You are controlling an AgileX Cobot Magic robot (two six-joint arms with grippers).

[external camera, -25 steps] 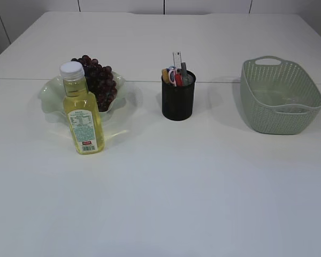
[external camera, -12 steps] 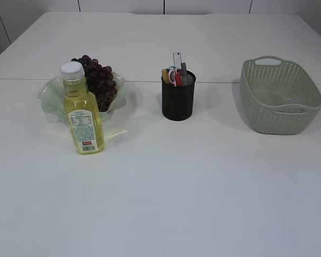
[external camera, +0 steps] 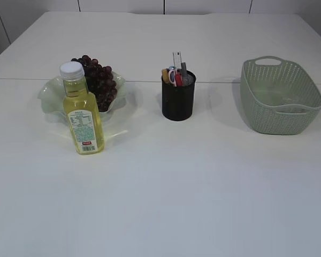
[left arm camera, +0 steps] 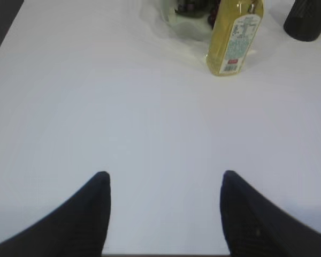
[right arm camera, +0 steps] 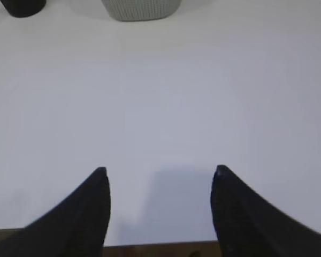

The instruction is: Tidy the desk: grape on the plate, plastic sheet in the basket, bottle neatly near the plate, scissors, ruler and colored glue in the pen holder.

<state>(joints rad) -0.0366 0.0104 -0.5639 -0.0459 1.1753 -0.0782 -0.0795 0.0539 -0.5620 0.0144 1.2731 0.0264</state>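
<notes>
Bottle point(external camera: 82, 115) unmoved beside plate point(external camera: 51, 93); both grippers' fingers point(left arm camera: 91, 214) point(right arm camera: 91, 209) apart, empty, as before.

White table point(external camera: 166, 203) (seam across), pale panelled wall point(external camera: 123, 5) behind.

Exterior view looks down at a slant across the table point(external camera: 166, 193), facing 12 o'clock. Left wrist camera sits low over the near edge, facing 12; shares bottle point(external camera: 83, 115) point(left arm camera: 234, 37) at 1 o'clock. Right wrist likewise; shares basket point(external camera: 281, 96) point(right arm camera: 142, 8) at 12.
</notes>
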